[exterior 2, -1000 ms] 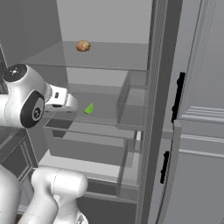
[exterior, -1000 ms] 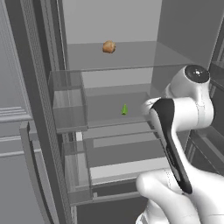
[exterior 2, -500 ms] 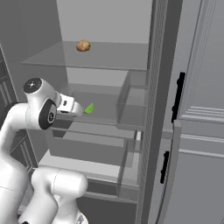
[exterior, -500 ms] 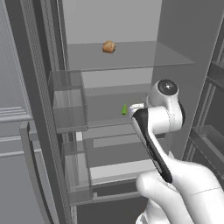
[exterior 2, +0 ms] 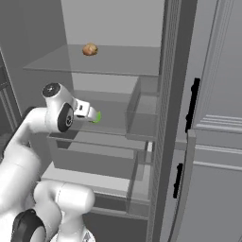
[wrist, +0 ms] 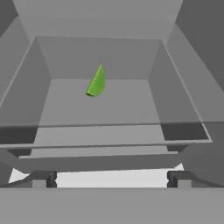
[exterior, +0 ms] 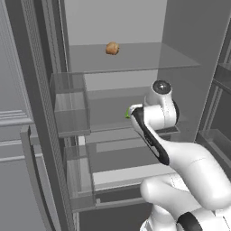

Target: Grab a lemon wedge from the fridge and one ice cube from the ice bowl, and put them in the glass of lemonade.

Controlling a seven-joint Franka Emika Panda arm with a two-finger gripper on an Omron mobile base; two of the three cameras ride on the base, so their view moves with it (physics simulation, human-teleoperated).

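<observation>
Arm (exterior: 155, 119) now nearer lemon wedge (wrist: 96, 82)

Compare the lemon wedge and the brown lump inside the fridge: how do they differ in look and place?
The lemon wedge is yellow-green and pointed, a thin sliver; the brown lump is tan and rounded. The wedge lies on the middle shelf, right ahead of the gripper, while the lump sits on the shelf above, away from the arm. Both rest loose on clear shelves in the open fridge, neither held.
</observation>
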